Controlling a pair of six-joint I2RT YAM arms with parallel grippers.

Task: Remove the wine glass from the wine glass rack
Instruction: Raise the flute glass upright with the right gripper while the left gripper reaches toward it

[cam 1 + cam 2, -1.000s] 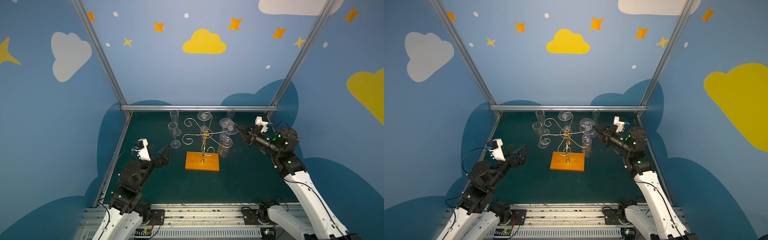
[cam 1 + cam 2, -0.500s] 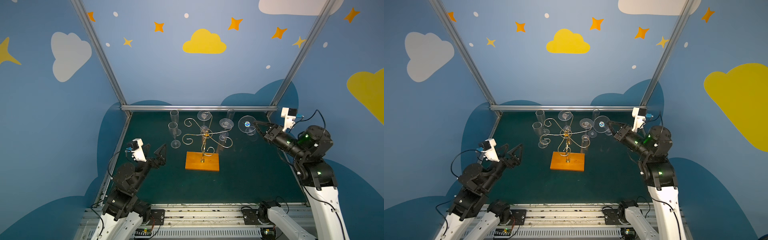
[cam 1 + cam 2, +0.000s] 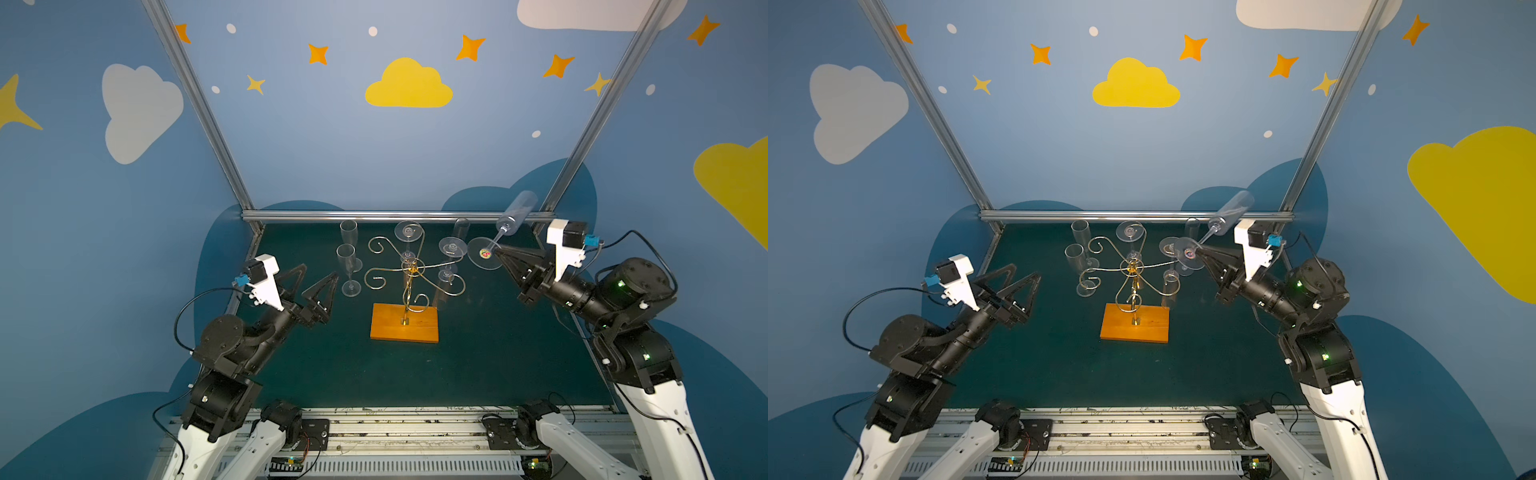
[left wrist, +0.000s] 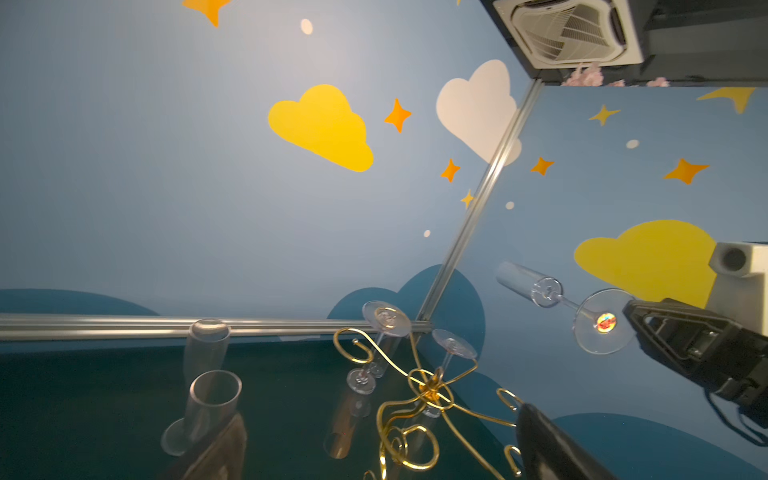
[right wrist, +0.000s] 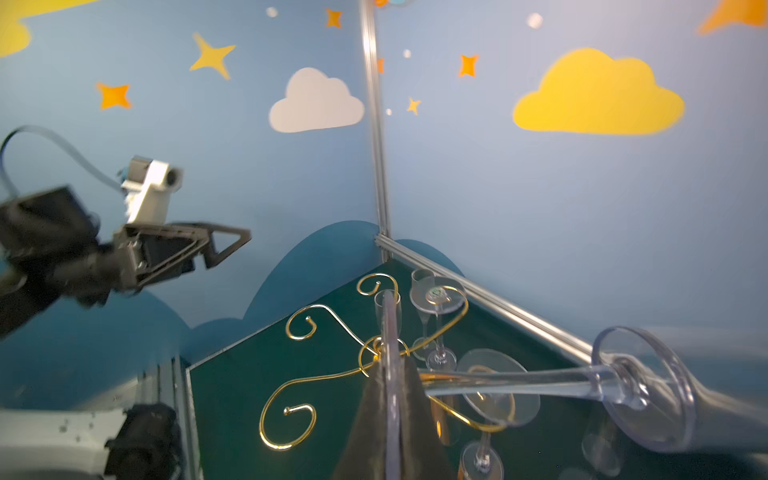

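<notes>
Clear and stemmed, the glass point(image 3: 505, 228) is off the rack point(image 3: 411, 266), raised just to its right, with the rim of its foot clamped between the right fingers point(image 3: 515, 257). Its long axis runs from them up toward the back corner, bowl farthest. The left fingers point(image 3: 320, 309) gape empty, well apart left of the rack.

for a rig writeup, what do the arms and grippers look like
White lower links, black joints. The left gripper and right gripper have black triangular frame fingers. Each carries a white camera block, blue plug, black cable.
</notes>
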